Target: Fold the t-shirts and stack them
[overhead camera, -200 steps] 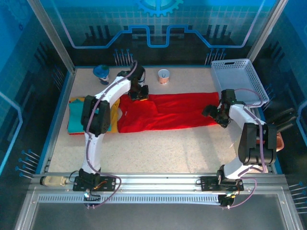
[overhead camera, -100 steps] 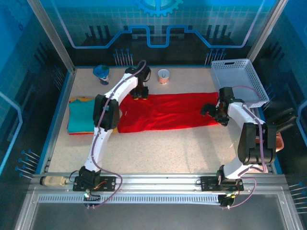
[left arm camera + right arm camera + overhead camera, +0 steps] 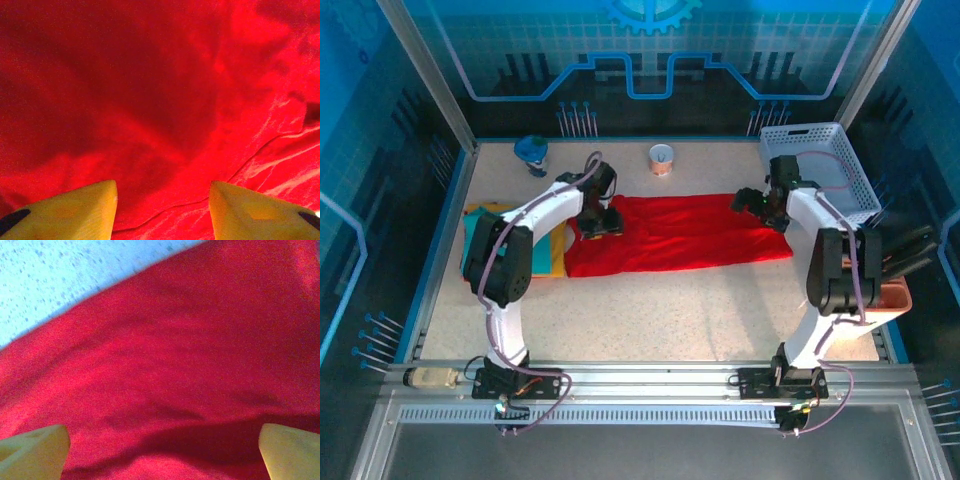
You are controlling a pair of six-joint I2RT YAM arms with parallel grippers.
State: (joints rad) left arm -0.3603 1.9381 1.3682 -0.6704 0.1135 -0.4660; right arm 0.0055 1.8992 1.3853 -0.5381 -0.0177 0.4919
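Left gripper (image 3: 162, 186), fingers half open, and right gripper (image 3: 162, 428), fingers spread wide over the red shirt (image 3: 680, 235), risk uneven pinches skewing the fold.

On my screens the big t-shirt (image 3: 680, 235) is plain bright red, darker in its creases. One folded shirt (image 3: 470, 232) is teal, the other shirt (image 3: 558, 250) yellow-orange. The table (image 3: 670, 310) is beige, finely speckled. The basket (image 3: 825, 165) is white lattice. My left pincer (image 3: 162, 205) and right pincer (image 3: 162, 450) have yellow fingers (image 3: 75, 212).
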